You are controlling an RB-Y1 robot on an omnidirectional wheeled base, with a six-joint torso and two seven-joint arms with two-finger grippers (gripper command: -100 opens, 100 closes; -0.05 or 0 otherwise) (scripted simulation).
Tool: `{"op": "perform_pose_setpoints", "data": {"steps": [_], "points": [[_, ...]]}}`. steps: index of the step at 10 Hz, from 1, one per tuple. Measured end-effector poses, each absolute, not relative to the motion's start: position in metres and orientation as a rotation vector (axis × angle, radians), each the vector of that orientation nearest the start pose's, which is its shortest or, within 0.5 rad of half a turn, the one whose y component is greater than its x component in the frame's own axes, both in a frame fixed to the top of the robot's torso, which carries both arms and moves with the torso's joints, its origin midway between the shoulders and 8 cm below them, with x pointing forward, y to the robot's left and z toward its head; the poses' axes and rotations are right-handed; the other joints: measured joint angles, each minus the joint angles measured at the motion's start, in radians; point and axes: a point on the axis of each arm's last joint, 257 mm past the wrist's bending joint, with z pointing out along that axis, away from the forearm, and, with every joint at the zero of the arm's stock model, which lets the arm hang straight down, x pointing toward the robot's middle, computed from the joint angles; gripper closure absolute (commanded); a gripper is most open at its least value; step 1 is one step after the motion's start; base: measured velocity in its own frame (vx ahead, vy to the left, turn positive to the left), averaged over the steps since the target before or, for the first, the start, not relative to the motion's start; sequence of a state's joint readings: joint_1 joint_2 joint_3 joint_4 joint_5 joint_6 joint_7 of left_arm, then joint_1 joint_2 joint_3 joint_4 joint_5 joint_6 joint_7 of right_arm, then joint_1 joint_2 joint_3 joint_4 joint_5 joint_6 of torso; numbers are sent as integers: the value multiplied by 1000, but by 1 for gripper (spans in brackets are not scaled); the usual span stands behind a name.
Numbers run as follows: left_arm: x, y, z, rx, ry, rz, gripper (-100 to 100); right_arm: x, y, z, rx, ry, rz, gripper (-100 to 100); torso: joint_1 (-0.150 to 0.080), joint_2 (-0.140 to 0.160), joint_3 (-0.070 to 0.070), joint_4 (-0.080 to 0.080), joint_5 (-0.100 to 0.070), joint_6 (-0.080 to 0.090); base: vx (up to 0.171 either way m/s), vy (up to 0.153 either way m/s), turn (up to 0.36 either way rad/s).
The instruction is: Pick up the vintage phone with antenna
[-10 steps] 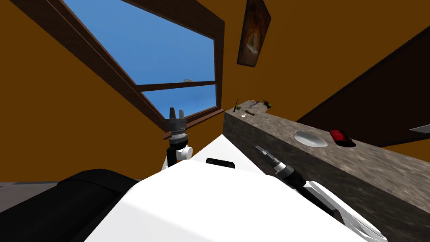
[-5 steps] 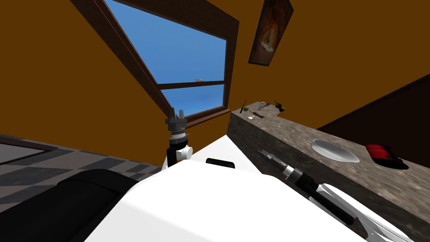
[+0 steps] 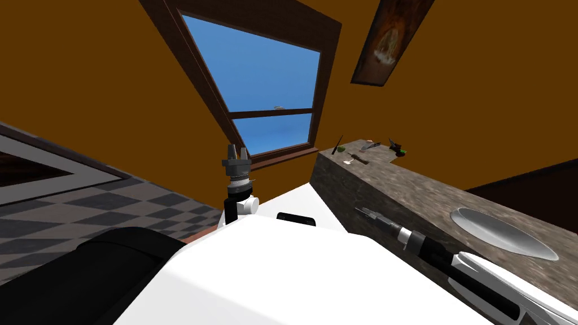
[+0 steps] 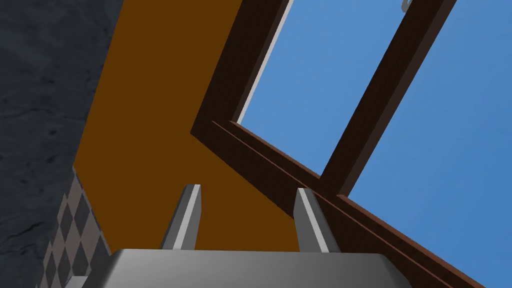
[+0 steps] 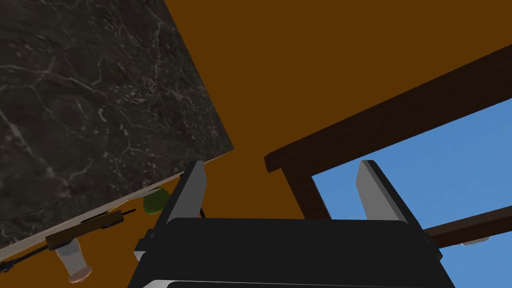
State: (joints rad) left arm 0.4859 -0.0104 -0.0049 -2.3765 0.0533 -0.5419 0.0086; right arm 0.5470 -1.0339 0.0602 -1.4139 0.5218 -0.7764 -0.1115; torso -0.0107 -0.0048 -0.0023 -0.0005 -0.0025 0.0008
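the counter (image 3: 406,186), mottled brown-grey stone, runs along my right side from about 1 o'clock back to 4 o'clock, with a shallow grey basin (image 3: 497,232) sunk in its top at 3 o'clock. the phone (image 3: 342,149) sits at the counter's far end, at roughly 1 o'clock. a small green apple shows there with a thin dark piece slanting up beside it, too small to make out more. near it on the same end lie a grey piece (image 3: 369,145) and a dark object (image 3: 397,145), both too small to name. the right gripper (image 3: 364,211) reaches forward at 2 o'clock, alongside the counter's side face and below its top edge, well apart from the phone. its two fingers stand wide apart and hold nothing. in the right wrist view the apple peeps out just past one finger (image 5: 187,192) at the counter's edge, beside a wooden-handled tool (image 5: 85,227) and a clear glass (image 5: 74,260). the left gripper (image 3: 237,150) stands upright at 12 o'clock, aimed at the window (image 3: 271,96), its fingers parted with nothing between them. a framed picture (image 3: 392,42) hangs on the orange-brown wall (image 3: 84,84) at 1 o'clock, and a grey checkered floor (image 3: 113,209) spreads out at 9 o'clock.
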Motion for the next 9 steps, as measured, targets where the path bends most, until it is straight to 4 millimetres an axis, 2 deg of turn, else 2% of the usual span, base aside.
{"op": "perform_pose_setpoints", "data": {"steps": [5, 6, 9], "points": [[314, 278, 78, -577, 462, -1386, 0, 260, -477, -346, -103, 2284, 552, -100, 0, -2, -1, 0, 0, -1, 30, -40, 252], [314, 278, 78, -577, 462, -1386, 0, 256, -491, -348, -107, 2313, 526, -100, -1, -2, -1, 0, 0, 0, 25, -37, 53], [314, 278, 78, -577, 462, -1385, 0, 239, -531, -349, -104, 2395, 446, -100, -3, -3, -2, -1, -1, 1, 59, -86, 342]]}}
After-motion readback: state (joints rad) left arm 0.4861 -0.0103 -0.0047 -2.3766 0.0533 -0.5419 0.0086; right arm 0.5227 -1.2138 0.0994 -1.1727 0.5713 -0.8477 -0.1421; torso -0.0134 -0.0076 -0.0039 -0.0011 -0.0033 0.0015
